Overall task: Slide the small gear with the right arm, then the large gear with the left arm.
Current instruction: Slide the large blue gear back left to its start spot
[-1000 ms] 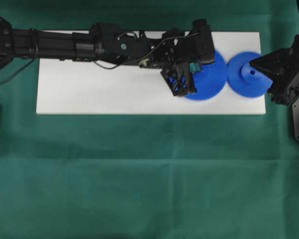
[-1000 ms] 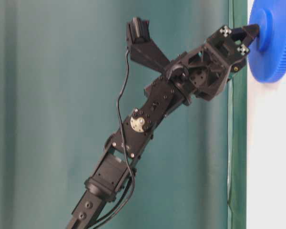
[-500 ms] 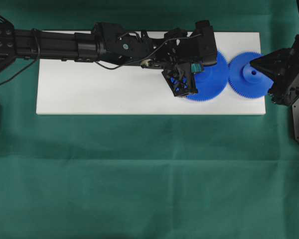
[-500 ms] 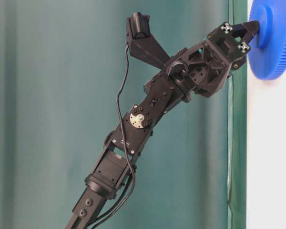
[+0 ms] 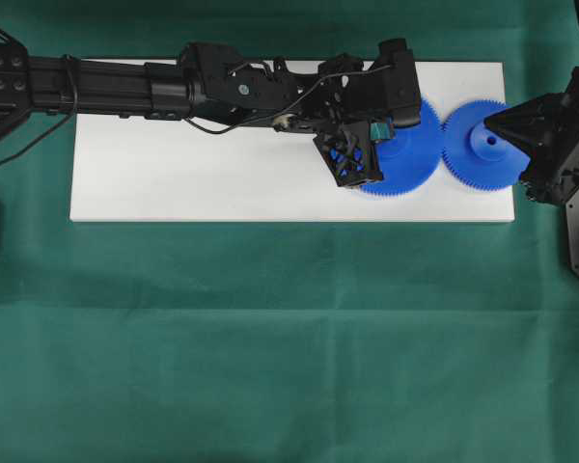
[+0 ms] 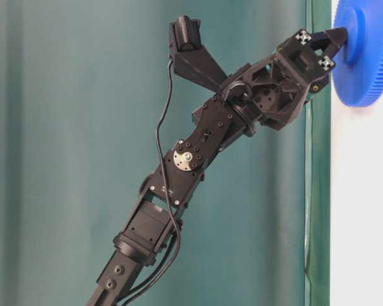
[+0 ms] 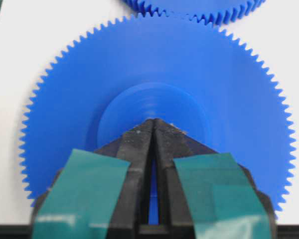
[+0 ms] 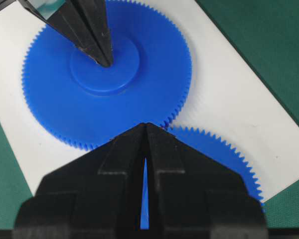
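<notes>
The large gear [image 5: 412,162] lies on the white board [image 5: 174,174], its teeth meeting those of the small gear [image 5: 475,159] to its right. My left gripper [image 5: 384,132], with teal parts, is shut, its tip pressed on the large gear's raised hub [image 7: 154,107]. The left wrist view shows this gripper [image 7: 153,122] and the small gear's rim [image 7: 189,6] at the top. At table level the left gripper [image 6: 339,35] touches the large gear [image 6: 370,64]. My right gripper [image 5: 489,123], all black, is shut over the small gear [image 8: 217,149]. Its tip [image 8: 145,125] sits near the large gear [image 8: 50,104].
The white board rests on a green cloth [image 5: 289,338] that covers the table. The left arm [image 5: 125,87] stretches across the board's far edge. The board's left half is bare white. The right arm's body [image 5: 565,154] sits at the board's right end.
My left gripper has pushed the large gear a little to the right. Over the last half second nothing moves. The right gripper has stayed still.
</notes>
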Tool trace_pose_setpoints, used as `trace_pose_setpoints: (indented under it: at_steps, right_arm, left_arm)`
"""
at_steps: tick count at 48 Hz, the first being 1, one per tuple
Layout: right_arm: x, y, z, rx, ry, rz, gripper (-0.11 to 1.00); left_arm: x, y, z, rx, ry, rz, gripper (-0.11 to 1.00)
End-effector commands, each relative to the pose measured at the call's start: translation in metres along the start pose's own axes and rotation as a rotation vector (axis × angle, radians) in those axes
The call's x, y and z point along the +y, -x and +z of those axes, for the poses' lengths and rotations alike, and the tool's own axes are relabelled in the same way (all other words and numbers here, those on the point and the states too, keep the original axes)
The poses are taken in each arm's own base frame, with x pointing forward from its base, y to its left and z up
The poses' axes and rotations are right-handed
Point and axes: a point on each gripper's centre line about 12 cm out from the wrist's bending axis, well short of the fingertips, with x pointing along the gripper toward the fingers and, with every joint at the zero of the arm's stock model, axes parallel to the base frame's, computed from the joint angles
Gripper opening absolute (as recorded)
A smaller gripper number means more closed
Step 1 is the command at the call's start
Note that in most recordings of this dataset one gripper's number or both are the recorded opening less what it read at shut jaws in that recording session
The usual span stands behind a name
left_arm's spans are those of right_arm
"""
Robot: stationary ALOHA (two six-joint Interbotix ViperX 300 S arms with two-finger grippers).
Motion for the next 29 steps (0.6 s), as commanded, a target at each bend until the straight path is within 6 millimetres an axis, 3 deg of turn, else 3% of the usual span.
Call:
trace_pose_setpoints:
  at_steps: [1,9,29]
  right_arm:
    - [0.002,0.000,0.005,-0.015,0.003,0.008,0.50]
    - [0.002,0.000,0.005,-0.015,0.003,0.008,0.50]
    - [0.002,0.000,0.005,-0.015,0.001,0.008,0.50]
  left_arm:
    - [-0.007,0.003,0.000,0.010,-0.012,-0.009,0.00]
    - [-0.003,0.013,-0.016,0.055,-0.005,-0.007,0.00]
    - [0.029,0.095,-0.125,0.135,0.150,0.057,0.00]
